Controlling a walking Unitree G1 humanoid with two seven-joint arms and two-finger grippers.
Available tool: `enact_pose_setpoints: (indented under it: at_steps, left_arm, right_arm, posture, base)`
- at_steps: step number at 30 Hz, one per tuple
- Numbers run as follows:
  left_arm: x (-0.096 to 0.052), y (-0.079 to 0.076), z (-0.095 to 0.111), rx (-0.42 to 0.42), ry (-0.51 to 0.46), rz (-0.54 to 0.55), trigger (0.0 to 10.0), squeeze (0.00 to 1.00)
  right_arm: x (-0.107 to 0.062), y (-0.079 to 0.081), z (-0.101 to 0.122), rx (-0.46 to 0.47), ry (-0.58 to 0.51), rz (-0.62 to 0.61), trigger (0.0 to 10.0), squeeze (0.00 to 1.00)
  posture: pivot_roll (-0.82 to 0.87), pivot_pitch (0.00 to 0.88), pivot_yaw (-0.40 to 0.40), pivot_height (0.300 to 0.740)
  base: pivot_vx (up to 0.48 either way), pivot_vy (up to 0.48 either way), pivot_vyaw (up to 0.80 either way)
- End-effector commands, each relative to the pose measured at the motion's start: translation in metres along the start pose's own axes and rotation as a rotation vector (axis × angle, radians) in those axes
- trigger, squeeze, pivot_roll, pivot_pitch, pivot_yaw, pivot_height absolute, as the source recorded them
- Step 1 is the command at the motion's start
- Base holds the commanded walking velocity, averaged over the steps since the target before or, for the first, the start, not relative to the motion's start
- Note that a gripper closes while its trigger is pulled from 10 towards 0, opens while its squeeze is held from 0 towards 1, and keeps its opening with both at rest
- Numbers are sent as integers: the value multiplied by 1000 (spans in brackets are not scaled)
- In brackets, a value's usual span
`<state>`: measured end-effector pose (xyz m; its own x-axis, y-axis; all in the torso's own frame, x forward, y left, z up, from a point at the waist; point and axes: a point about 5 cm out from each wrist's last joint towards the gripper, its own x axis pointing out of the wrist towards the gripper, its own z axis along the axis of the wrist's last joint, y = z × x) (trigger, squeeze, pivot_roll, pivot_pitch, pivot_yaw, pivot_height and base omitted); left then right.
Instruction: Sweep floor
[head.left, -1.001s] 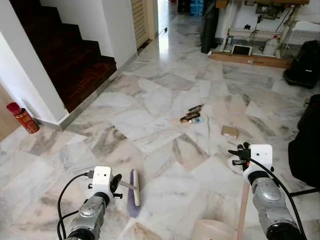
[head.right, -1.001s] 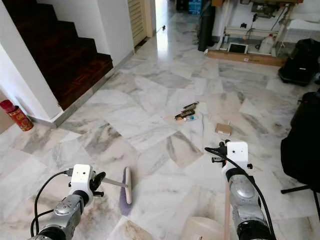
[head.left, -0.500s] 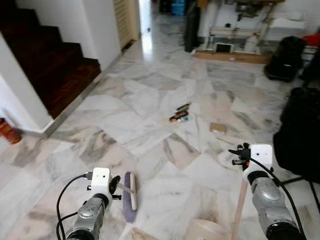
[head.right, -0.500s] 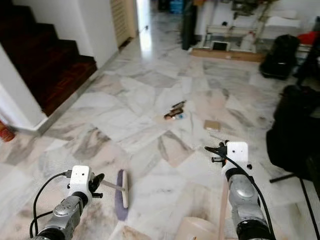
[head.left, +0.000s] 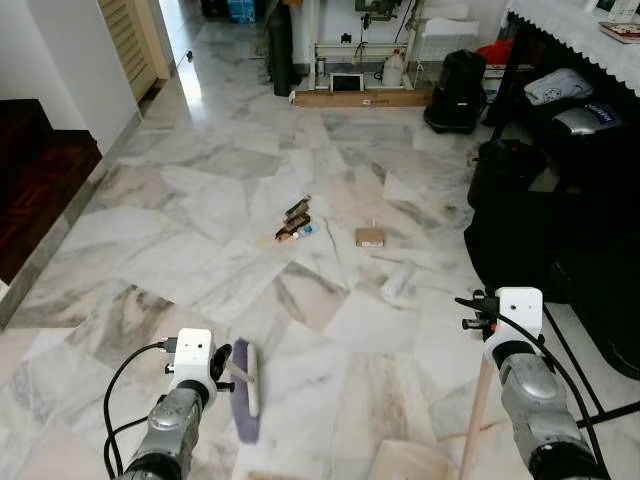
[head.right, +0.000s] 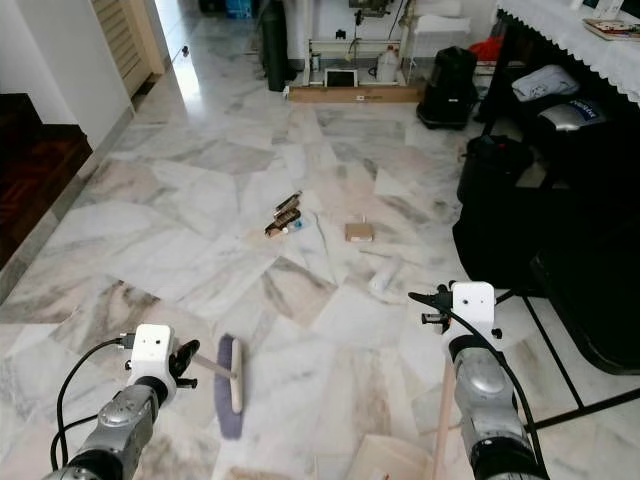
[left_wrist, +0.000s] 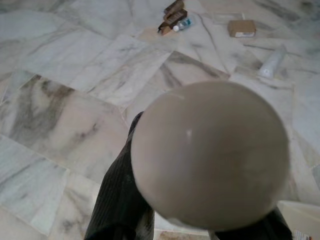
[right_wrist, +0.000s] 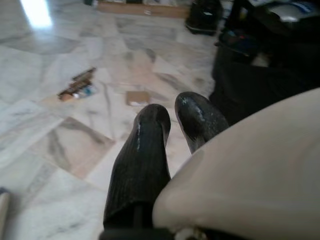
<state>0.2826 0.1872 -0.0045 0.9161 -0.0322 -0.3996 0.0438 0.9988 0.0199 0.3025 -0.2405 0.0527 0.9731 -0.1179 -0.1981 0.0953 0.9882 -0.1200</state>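
Broom head (head.left: 247, 375) sits low on the marble floor (head.left: 180, 230), just to the right of my left claw (head.left: 222, 362), which is clamped round the handle's rounded end. Right claw (head.left: 468, 312) has its fingers (right_wrist: 150, 150) nearly pressed together beside the pale dustpan handle (head.left: 476, 415); whether it's truly pinching it, I can't tell. Litter ahead: wrappers (head.left: 293, 220), a small box (head.left: 370, 237), a white tube (head.left: 395, 283), all forward and rightward of the broom. Bristle line runs away from me, so I'd reckon the left arm leads.
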Motion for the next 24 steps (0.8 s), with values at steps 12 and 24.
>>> enact_pose_setpoints:
  at_steps: [12,24]
  left_arm:
    - [-9,-11,-28,-29,122,-61,10000,0]
    - [-9,-9,-27,-20,114,-62,10000,0]
  right_arm:
    - [0,10,14,-18,-116,125,10000,0]
    - [-8,25,-3,-81,-95,253,10000,0]
  posture:
    - [-177,0,30,740]
    - [-164,0,35,740]
  base:
    - [0,0,0]
    - [0,0,0]
